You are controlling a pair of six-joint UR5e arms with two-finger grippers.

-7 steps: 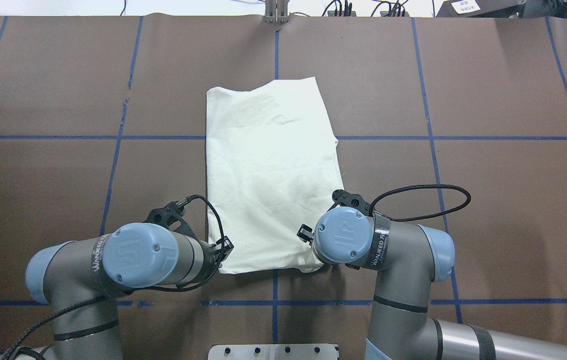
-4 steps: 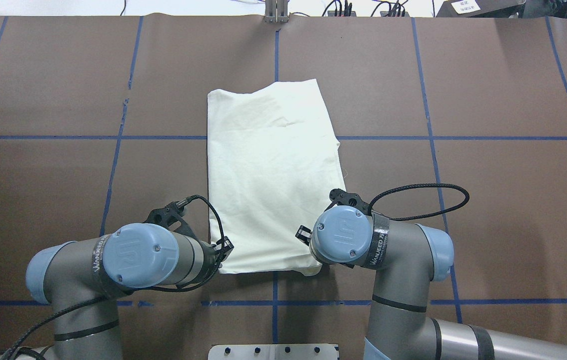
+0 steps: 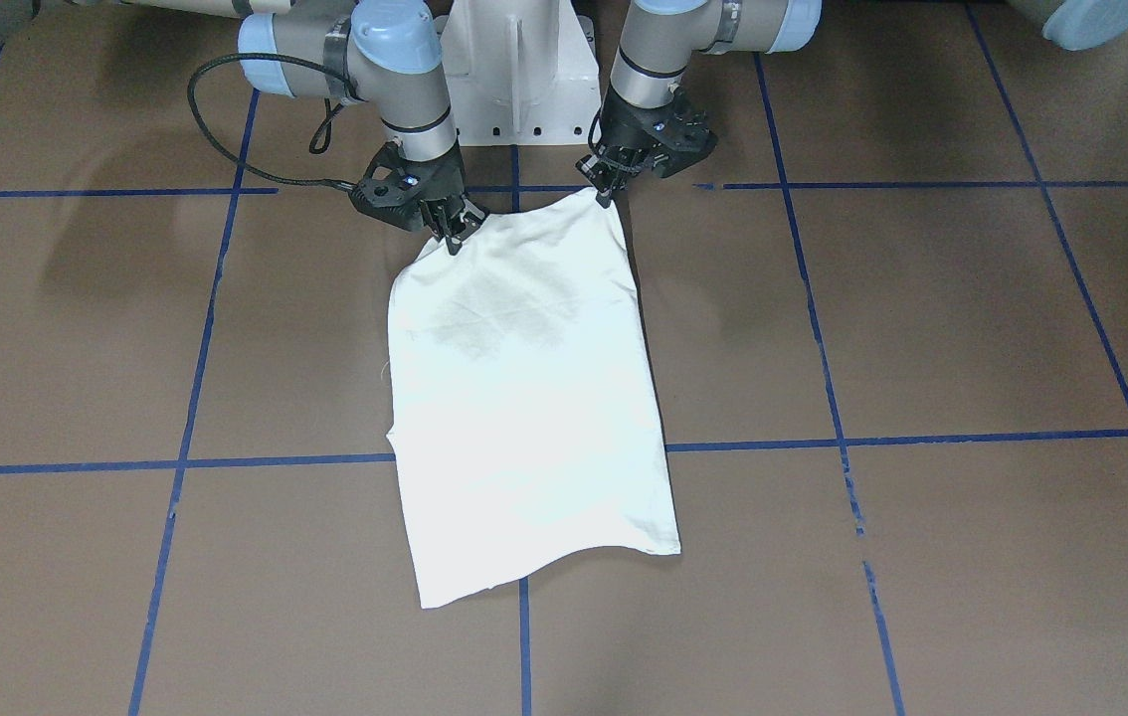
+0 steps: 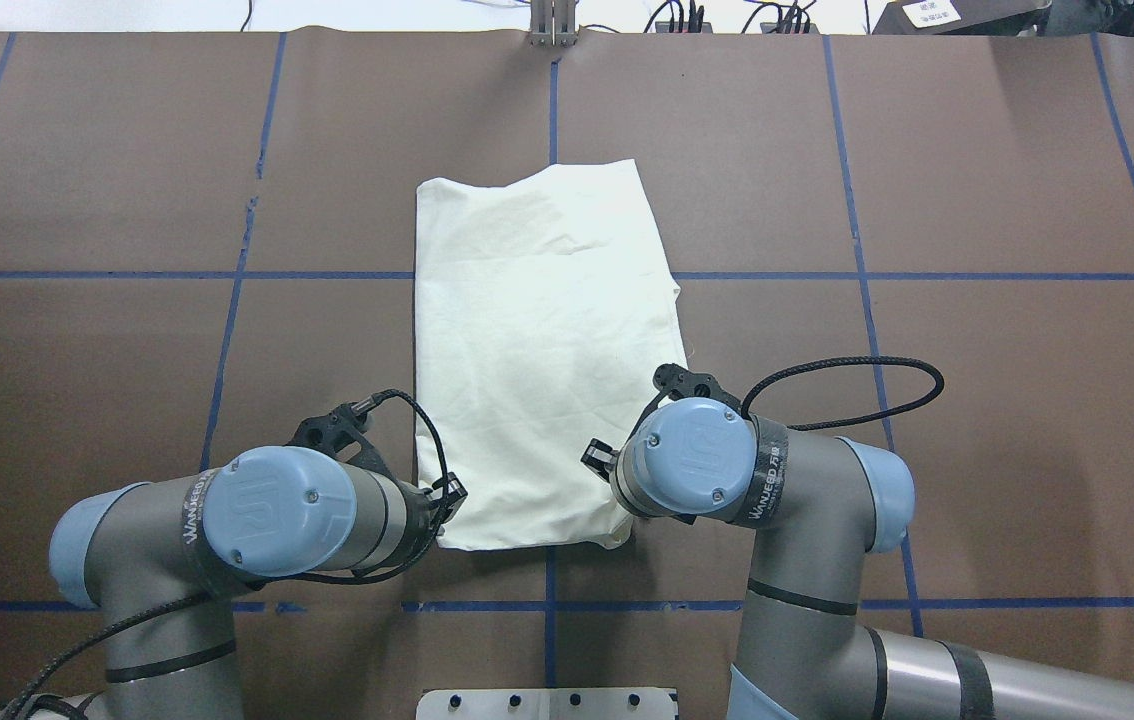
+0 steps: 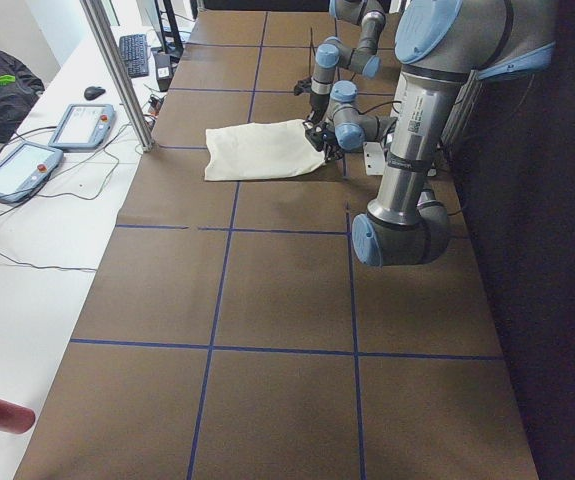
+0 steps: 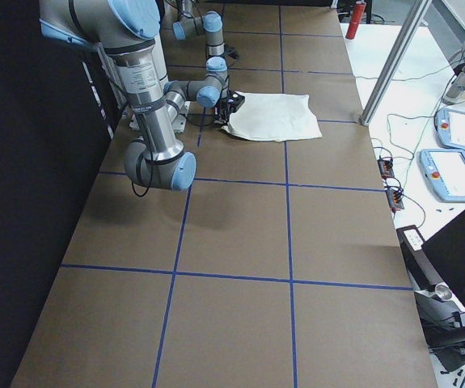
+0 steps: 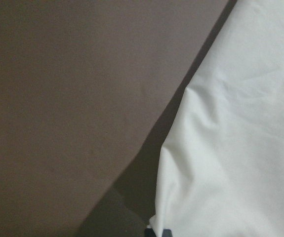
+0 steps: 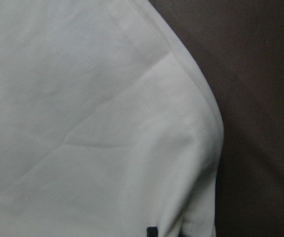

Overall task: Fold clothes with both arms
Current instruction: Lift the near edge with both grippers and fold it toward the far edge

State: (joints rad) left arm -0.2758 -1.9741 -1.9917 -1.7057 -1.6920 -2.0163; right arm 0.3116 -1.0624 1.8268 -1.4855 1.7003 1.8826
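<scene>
The clothes are one cream-white shirt (image 3: 524, 398), folded into a long strip with a plain side up, lying mid-table (image 4: 537, 340). My right gripper (image 3: 452, 242) is shut on the strip's near corner on its side, and that corner is raised off the table. My left gripper (image 3: 602, 192) is shut on the other near corner, also raised. In the overhead view both wrists cover the fingertips. Each wrist view shows only white cloth (image 7: 240, 123) (image 8: 82, 123) running down to the fingers over brown table.
The white pedestal base (image 3: 514, 80) stands just behind the grippers. Blue tape lines (image 4: 227, 330) grid the brown table. A black cable loop (image 4: 857, 390) hangs off the right wrist. A metal post (image 4: 553, 25) stands at the far edge. Teach pendants (image 5: 17, 165) lie on a side desk.
The right wrist has moved a little away from the robot and inward, drawing the shirt's near right corner with it. The left arm has not moved.
</scene>
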